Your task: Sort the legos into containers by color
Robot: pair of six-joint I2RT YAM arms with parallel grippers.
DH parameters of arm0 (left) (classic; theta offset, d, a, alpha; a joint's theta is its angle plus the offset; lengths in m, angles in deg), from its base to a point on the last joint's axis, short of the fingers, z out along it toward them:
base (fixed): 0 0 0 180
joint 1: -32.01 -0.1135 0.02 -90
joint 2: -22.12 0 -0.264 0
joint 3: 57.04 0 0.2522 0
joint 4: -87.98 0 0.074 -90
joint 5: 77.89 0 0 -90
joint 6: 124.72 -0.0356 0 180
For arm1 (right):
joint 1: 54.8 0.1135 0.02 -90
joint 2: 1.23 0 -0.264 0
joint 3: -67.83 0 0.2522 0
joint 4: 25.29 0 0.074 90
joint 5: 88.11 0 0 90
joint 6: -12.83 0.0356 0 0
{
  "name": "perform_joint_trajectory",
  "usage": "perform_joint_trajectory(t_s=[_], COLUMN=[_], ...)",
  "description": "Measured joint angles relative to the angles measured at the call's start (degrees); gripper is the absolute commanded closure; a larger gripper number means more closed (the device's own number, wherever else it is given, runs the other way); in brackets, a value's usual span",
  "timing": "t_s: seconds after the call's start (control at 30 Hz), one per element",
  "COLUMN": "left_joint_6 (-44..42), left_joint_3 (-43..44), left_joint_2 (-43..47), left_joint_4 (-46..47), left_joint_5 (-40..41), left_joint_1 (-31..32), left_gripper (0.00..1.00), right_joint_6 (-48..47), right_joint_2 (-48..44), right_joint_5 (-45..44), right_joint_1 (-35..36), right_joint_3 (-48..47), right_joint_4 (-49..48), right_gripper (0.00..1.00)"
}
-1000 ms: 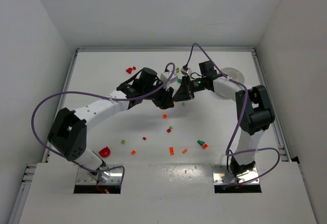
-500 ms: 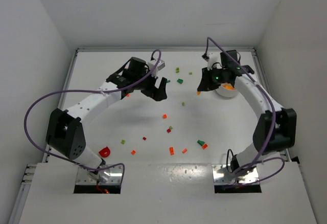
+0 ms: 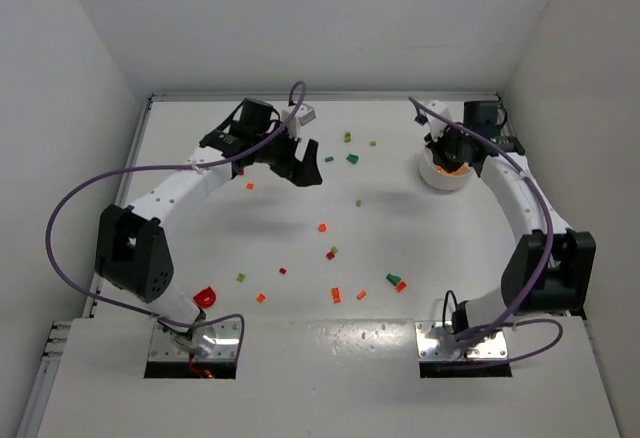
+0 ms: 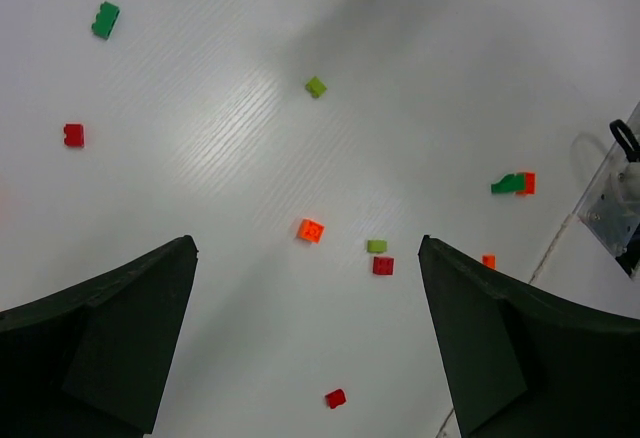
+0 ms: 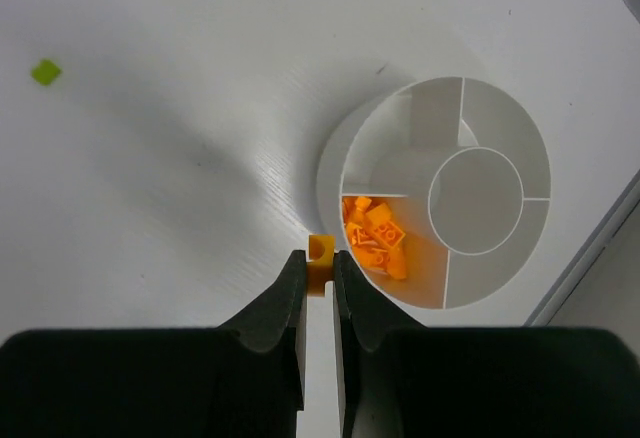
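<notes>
The legos lie scattered over the white table: an orange one (image 3: 322,227), a red one (image 3: 330,255), green ones (image 3: 352,158) and others toward the front. The round white dish (image 3: 440,184) stands at the back right. My right gripper (image 3: 447,154) hangs over it, shut on an orange lego (image 5: 320,251) just outside the dish's wall (image 5: 335,158). One compartment holds several orange legos (image 5: 378,238); the other containers in view look bare. My left gripper (image 4: 306,248) is open high over the table, with an orange lego (image 4: 311,229) and a red lego (image 4: 383,265) far below.
A larger red piece (image 3: 205,297) lies near the left arm's base. A green and orange pair (image 3: 397,282) sits at the front right. Raised rails (image 3: 140,148) edge the table, with white walls behind.
The left gripper opened and swung back-left from the centre. The right gripper carried the orange lego rightward to the dish.
</notes>
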Motion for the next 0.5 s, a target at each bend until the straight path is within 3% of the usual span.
perform_joint_trajectory(t_s=[0.27,0.5], left_joint_6=[-0.94,-0.90], left_joint_3=[0.44,0.72], left_joint_2=[-1.81,-3.56], left_joint_4=[-0.57,-0.76], left_joint_5=[-4.09,-5.81], left_joint_1=[-2.82,-4.11], left_gripper=[0.00,0.00], right_joint_6=[-10.86,-15.76], right_joint_2=[9.97,13.38], right_joint_5=[1.64,1.70], right_joint_1=[-4.33,-6.62], right_joint_3=[-4.66,-6.56], right_joint_4=[2.97,3.21], right_gripper=[1.00,0.97])
